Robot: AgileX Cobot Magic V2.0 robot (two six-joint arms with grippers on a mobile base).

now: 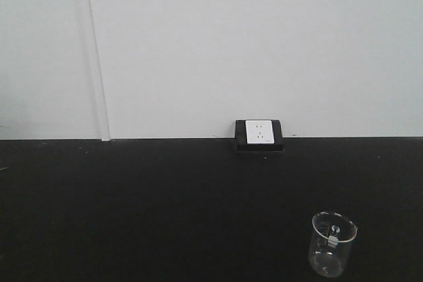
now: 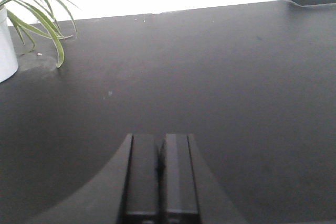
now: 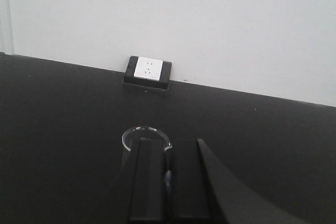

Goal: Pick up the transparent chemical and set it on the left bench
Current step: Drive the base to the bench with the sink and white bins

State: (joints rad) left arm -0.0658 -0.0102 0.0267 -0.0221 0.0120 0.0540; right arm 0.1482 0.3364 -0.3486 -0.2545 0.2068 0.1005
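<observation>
The beaker [image 1: 332,244] stands upright on the black counter [image 1: 165,209], toward the lower right of the front view and well apart from the wall socket [image 1: 259,131] (white face, black box). The right gripper [image 3: 169,153], fingers together, points toward it from a good way back. The left gripper [image 2: 159,139] is likewise pressed closed, with a plant [image 2: 31,14] off to its left.

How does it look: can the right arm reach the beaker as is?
Probably yes. The beaker stands a good way ahead of the right gripper on the counter, nothing between them. The jaws look shut, though, so they would need opening first.
</observation>
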